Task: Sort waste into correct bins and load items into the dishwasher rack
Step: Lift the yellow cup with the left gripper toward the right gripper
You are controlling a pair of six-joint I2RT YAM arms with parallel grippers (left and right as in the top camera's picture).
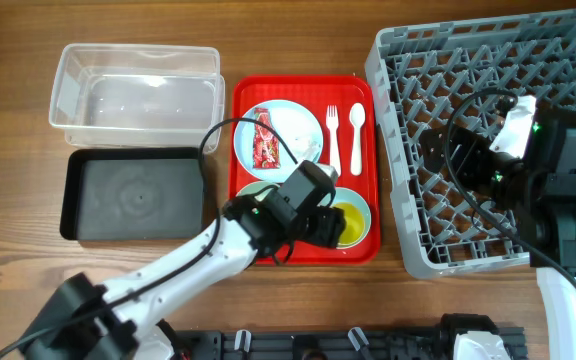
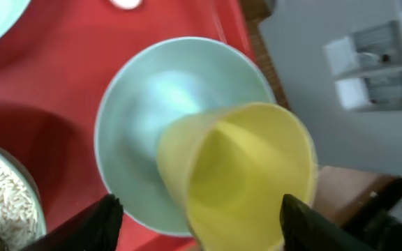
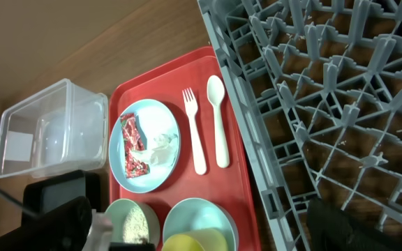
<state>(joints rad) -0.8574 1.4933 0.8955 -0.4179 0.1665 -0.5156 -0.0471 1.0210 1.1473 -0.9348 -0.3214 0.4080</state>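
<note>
Left wrist: left tool (image 2: 199,213) spread, yellow cup (image 2: 243,174) between its fingers (image 2: 103,219).
Grip: we should centre, then pinch evenly.

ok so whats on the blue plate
A red snack wrapper lies on the left part of the blue plate, with a crumpled white tissue right beside it. Anything under those two is covered and cannot be seen.
</note>
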